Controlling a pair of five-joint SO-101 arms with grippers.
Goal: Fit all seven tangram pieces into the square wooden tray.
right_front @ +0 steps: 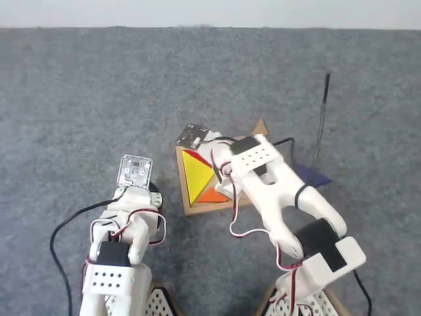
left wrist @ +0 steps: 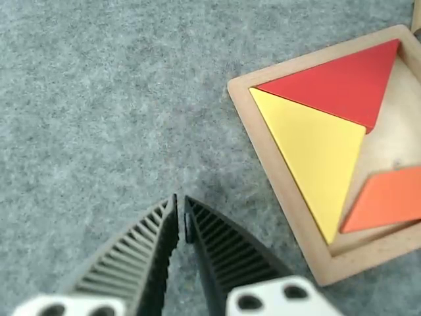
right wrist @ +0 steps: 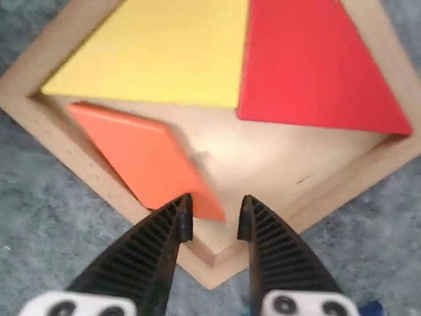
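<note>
Grey felt-like counter [right_front: 79,99] runs to a pale wall [right_front: 210,13] along the top. Mid-frame, the square wooden tray [right_front: 208,209] sits slightly askew; the orange piece [right wrist: 141,155] lies lengthwise along its lower rim. Left pincer [left wrist: 181,210] together; right pincer [right wrist: 214,214] apart over that piece.

text: none legible | labels: none | numbers: none | signs: none

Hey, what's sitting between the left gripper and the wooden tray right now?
Only bare grey mat. The left wrist view shows the left gripper apart from the wooden tray, with no piece on the stretch between.
</note>
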